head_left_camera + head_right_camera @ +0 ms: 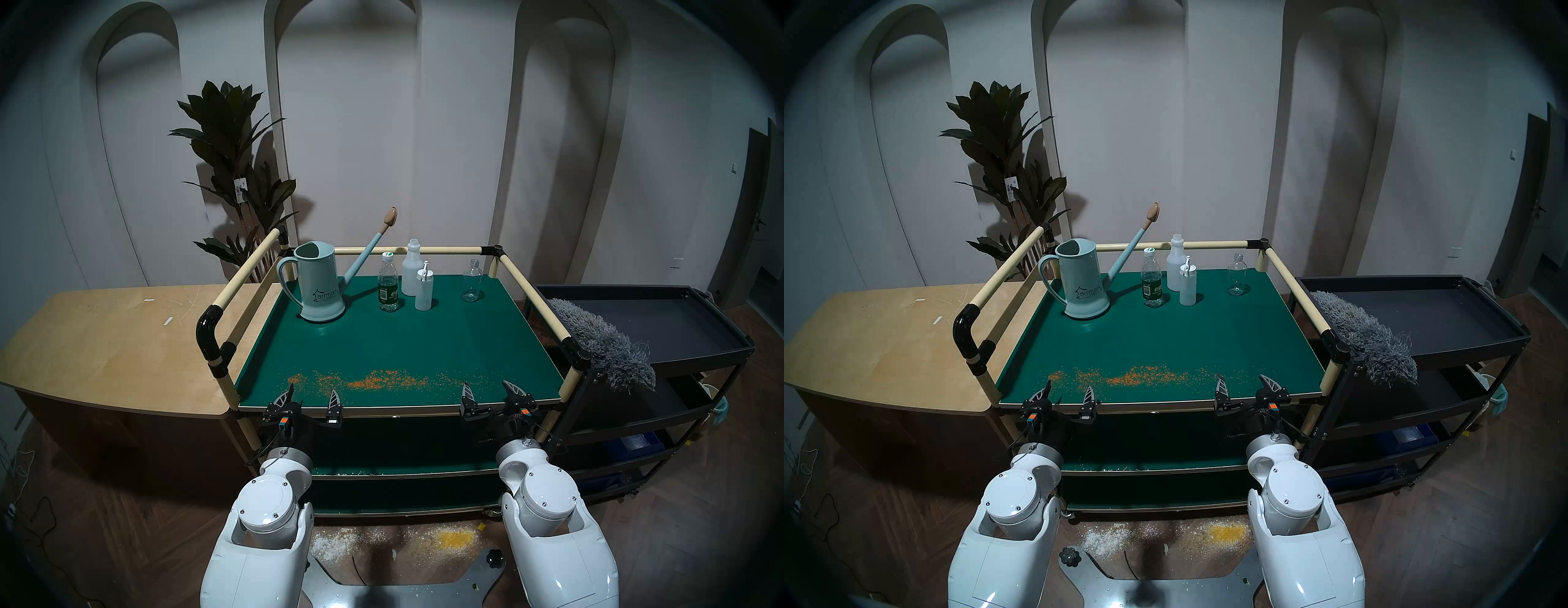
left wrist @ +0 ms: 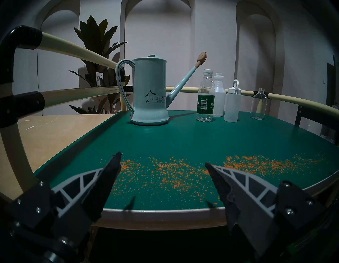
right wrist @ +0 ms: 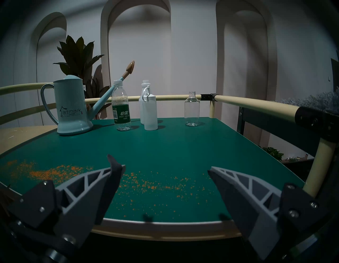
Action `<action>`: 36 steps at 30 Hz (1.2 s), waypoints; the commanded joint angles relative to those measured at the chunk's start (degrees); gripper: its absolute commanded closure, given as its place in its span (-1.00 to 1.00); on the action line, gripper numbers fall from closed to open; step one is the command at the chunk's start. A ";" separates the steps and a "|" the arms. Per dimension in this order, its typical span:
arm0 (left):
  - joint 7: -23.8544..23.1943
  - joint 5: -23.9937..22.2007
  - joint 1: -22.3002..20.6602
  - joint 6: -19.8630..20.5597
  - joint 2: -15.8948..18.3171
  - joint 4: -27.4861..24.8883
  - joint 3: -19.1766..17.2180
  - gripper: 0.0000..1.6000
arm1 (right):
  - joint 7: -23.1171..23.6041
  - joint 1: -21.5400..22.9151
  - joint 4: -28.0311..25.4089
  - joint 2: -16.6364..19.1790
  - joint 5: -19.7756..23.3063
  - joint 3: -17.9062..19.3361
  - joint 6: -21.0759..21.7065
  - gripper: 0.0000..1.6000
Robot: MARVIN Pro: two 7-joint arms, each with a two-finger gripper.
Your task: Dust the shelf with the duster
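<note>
The shelf (image 1: 407,339) is the dark-green top board of the cart, with a band of orange powder (image 1: 382,380) along its near edge. The grey fluffy duster (image 1: 602,344) lies on the black tray cart to the right, its head hanging over the near rim; its handle is hidden. It shows as a grey fringe in the right wrist view (image 3: 315,100). My left gripper (image 1: 312,395) is open and empty at the shelf's front edge, left side. My right gripper (image 1: 490,390) is open and empty at the front edge, right side.
A light-blue watering can (image 1: 320,282), a green-labelled water bottle (image 1: 388,282), two white bottles (image 1: 418,280) and a clear bottle (image 1: 472,281) stand at the shelf's back. Cream rails (image 1: 539,297) bound three sides. A wooden counter (image 1: 106,348) is left, the black tray cart (image 1: 662,322) right.
</note>
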 commanded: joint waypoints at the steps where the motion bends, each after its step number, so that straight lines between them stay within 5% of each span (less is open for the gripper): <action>1: 0.30 1.28 0.07 3.01 0.66 -6.44 0.20 -1.00 | 1.37 0.84 -6.60 3.53 -1.50 1.65 -0.01 -1.00; 12: -0.70 1.76 0.39 5.01 0.46 -13.25 3.35 -1.00 | 2.17 2.21 -12.99 6.75 -1.98 8.22 1.82 -1.00; 22: -2.82 1.88 3.66 9.40 1.70 -20.40 6.41 -1.00 | 2.91 2.28 -19.72 9.49 -0.59 17.98 6.52 -1.00; 36: -5.44 1.86 5.26 19.26 4.49 -25.78 3.42 -1.00 | 5.94 1.17 -23.84 13.20 3.37 31.92 21.52 -1.00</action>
